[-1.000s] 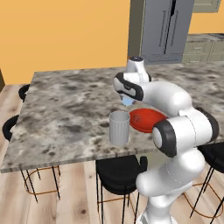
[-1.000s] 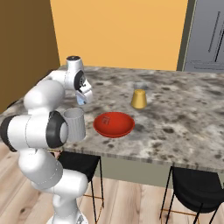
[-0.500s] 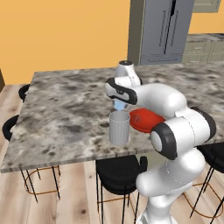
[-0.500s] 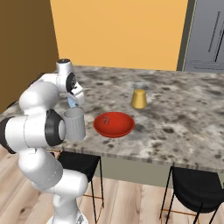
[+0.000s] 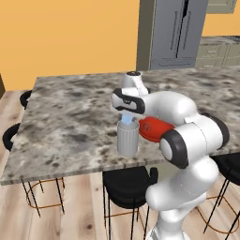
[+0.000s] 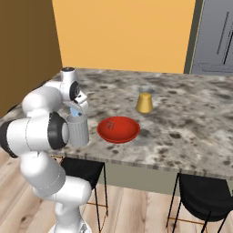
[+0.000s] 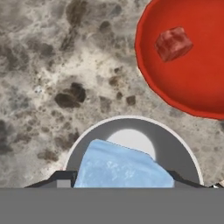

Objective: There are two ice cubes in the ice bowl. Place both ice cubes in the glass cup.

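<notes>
My gripper (image 5: 125, 115) hangs right above the mouth of the ribbed grey glass cup (image 5: 127, 139), shut on one pale blue ice cube (image 5: 125, 120). In the hand view the held ice cube (image 7: 122, 168) sits between the fingertips, over the glass cup's round white rim (image 7: 127, 117). The red ice bowl (image 7: 197, 83) lies just beside the cup, with the other ice cube (image 7: 173, 43) inside, tinted red. From the right base view, the gripper (image 6: 75, 109) and its ice cube (image 6: 75, 111) stand over the glass cup (image 6: 78, 130), left of the ice bowl (image 6: 119, 129).
A small golden upturned cup (image 6: 144, 103) stands behind the bowl on the marble counter (image 5: 70, 122). Cup and bowl sit close to the counter's front edge. Black stools (image 5: 129, 186) stand under that edge, and a grey fridge (image 5: 176, 33) rises behind.
The arm has shifted slightly over to the glass cup, carrying the ice cube, and has come down closer to the cup's mouth.
</notes>
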